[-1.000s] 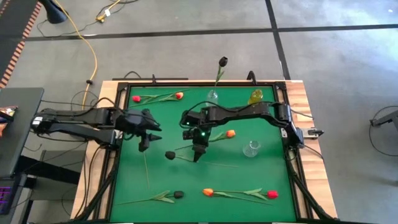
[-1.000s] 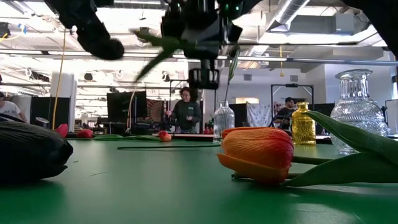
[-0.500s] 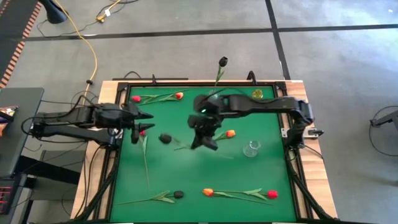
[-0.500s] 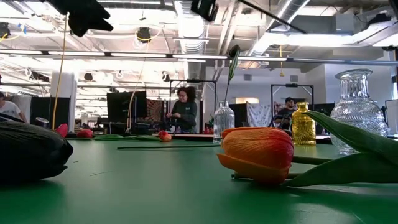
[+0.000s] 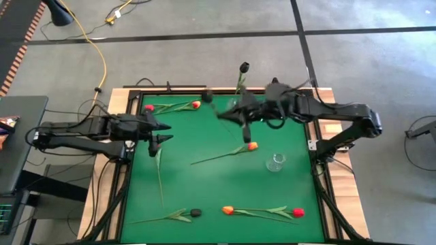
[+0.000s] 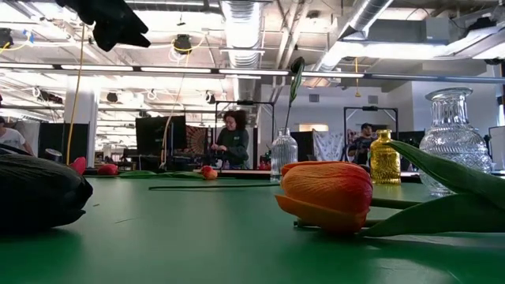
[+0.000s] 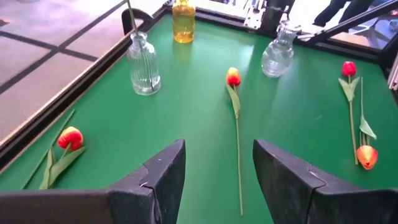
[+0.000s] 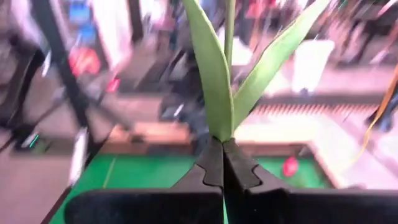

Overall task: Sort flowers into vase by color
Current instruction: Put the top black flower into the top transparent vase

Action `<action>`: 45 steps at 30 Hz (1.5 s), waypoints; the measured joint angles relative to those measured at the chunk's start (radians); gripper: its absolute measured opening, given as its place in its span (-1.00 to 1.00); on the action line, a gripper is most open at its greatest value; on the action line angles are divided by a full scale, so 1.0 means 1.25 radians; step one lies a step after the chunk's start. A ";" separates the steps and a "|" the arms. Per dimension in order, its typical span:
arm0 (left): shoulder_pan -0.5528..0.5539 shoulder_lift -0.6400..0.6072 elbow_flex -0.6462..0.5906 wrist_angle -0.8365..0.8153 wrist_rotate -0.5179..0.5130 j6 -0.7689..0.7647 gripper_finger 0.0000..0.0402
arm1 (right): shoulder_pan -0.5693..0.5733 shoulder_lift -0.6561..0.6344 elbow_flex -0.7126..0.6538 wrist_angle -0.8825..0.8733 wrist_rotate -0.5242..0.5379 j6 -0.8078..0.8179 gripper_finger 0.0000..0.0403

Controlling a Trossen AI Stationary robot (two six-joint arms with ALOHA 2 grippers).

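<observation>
Near-black in the head and green in the stem: one held tulip (image 5: 206, 97), pinched around the middle of its stem, right where the leaves fork, by the right gripper (image 5: 244, 117). Fingers (image 8: 211, 163) pressed tight together on that stem. Head out to the left of the gripper, over the back edge of the table (image 5: 204, 184), just beside the ribbed clear vase (image 7: 143, 65).

Nine flowers counted in all:
- Three near-black: the held one, one standing in the ribbed vase (image 5: 244, 67), one lying at the front (image 5: 195, 213).
- Three orange: back left (image 5: 196, 104), centre (image 5: 252, 145), front (image 5: 228, 210).
- Three red: back left (image 5: 149, 107), front right (image 5: 298, 213), and one lying with its head under the left gripper.

Three vases: the ribbed clear one, a yellow one (image 7: 183, 22) near it along the back edge, and a round clear one (image 7: 277, 53) towards the right of the green.

Left gripper (image 5: 160, 133) well apart from the held tulip, over the table's left side, fingers (image 7: 163, 177) part open and holding nothing.
</observation>
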 joint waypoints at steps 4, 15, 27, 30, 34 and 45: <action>0.000 0.020 0.000 0.000 0.002 -0.012 -0.12 | -0.057 -0.046 -0.181 0.285 0.010 -0.002 -0.92; 0.000 0.060 0.000 0.008 -0.007 -0.066 -0.12 | -0.136 -0.026 -0.331 0.535 0.012 -0.210 -0.90; 0.000 0.098 0.000 0.019 -0.051 -0.096 -0.12 | -0.192 0.010 -0.338 0.562 0.028 -0.282 -0.91; 0.000 0.106 0.000 0.019 -0.057 -0.104 -0.12 | -0.208 0.019 -0.353 0.569 0.032 -0.283 -0.91; 0.000 0.114 0.000 0.021 -0.057 -0.122 -0.12 | -0.238 0.017 -0.409 0.658 0.040 -0.248 -0.91; 0.000 0.117 0.000 0.018 -0.056 -0.135 -0.12 | -0.272 0.016 -0.460 0.737 0.039 -0.207 -0.91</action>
